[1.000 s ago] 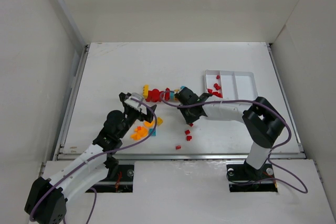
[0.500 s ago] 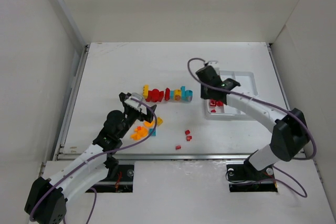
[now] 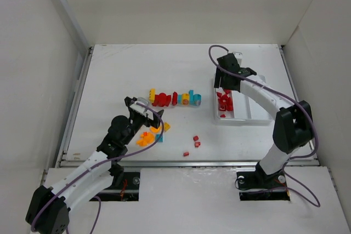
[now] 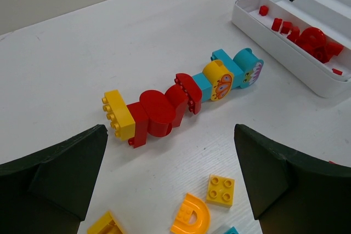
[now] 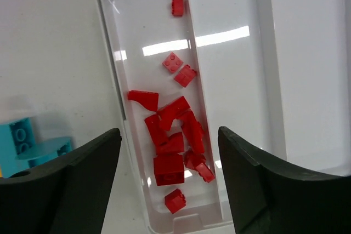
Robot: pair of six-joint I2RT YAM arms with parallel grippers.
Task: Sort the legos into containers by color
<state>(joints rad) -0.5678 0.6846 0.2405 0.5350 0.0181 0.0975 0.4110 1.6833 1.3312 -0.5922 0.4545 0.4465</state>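
Right hand [image 5: 167, 132] hangs spread and empty over the red legos [image 5: 170, 165] heaped in the end compartment of the white tray [image 5: 230, 80]. The left hand [image 4: 170, 130], also spread, hovers by the joined row [image 4: 181, 94] on the tabletop [image 3: 120, 69]. That row mixes yellow, red and cyan, so dropped in whole it would spoil a compartment's colour. The loose reds [image 3: 196, 141] look small enough to slip a pinch. No lettering is legible, only a butterfly-like print [image 4: 220, 83].

Bright, even overhead light fills all views, leaving short, soft shadows on the white bench [image 3: 120, 75]. Two glare bars cross the tray [image 5: 236, 97] floor in the right wrist view's upper half. The left claw [image 4: 170, 132] and right claw [image 5: 169, 132] read dark, nearly featureless.
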